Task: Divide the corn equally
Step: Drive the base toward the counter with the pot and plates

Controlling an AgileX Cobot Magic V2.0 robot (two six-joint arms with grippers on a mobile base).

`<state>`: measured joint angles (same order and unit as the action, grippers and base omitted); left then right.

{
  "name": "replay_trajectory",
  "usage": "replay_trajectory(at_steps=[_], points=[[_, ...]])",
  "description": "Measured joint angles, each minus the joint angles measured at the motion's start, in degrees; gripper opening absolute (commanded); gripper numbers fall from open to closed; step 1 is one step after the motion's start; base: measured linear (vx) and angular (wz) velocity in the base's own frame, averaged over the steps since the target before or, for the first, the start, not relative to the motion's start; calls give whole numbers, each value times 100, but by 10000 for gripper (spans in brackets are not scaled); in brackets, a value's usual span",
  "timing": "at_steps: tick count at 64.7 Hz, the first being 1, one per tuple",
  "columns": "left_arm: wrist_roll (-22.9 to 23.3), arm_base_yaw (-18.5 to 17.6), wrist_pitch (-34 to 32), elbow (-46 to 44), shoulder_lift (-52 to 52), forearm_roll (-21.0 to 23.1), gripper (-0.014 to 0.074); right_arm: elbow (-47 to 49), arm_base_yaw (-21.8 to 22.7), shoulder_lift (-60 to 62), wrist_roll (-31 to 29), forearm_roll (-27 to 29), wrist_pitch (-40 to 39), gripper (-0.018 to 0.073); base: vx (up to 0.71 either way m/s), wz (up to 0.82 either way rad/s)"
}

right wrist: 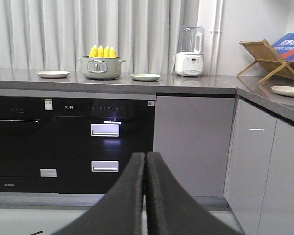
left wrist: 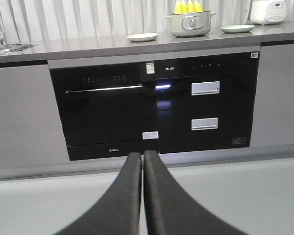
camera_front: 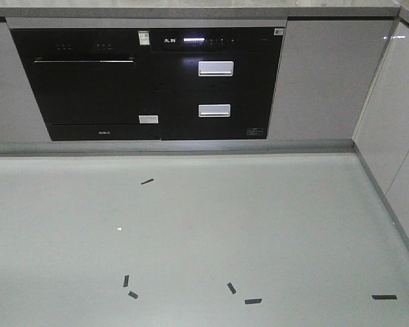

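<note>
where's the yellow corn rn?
Right wrist view: the yellow corn cobs stand upright in the grey-green pot on the counter, between a white plate and a pale green plate.

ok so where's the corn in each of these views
Exterior front-facing: not in it; the picture stops at the counter edge.
Left wrist-mounted: the corn stands in a green pot on the counter, at the top, right of centre.
Right wrist-mounted: the corn is in the same pot, upper left.
Shared landmark: the upper silver drawer handle on the black appliance front.
</note>
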<state>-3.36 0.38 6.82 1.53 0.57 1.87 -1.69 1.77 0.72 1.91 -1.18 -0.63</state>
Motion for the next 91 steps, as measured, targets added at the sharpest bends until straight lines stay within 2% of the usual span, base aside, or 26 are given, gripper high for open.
replay_trajectory(at_steps=[91], points=[[0, 0, 0, 0, 0, 0, -6, 0, 0, 0, -5, 0, 0, -4, 4, -2]])
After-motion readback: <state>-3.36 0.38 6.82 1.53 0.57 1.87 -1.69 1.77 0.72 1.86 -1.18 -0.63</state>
